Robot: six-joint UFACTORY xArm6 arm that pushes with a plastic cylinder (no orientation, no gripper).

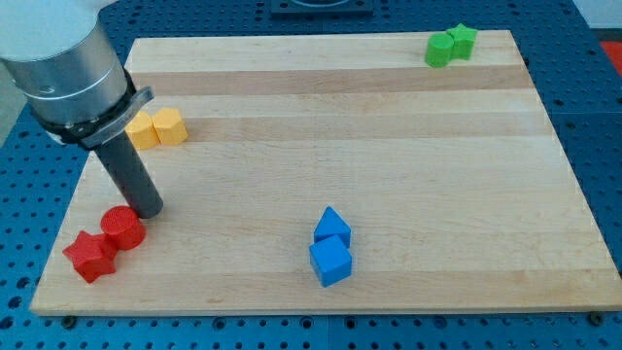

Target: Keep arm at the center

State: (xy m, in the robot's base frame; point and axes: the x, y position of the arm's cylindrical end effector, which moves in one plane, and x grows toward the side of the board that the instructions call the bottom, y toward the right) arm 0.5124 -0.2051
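My tip [148, 210] rests on the wooden board [389, 146] near its left edge, just above and to the right of the red cylinder [122, 228], touching or nearly touching it. A red star-shaped block [89, 256] lies against the cylinder at its lower left. Two yellow blocks [157, 127] sit side by side above the tip, partly behind the arm's grey body. Two blue blocks [331, 247] sit together at the bottom middle, a pointed one above a cube. Two green blocks [450, 45] sit together at the top right.
The board lies on a blue perforated table [603, 117]. The arm's grey body [68, 58] covers part of the board's left edge.
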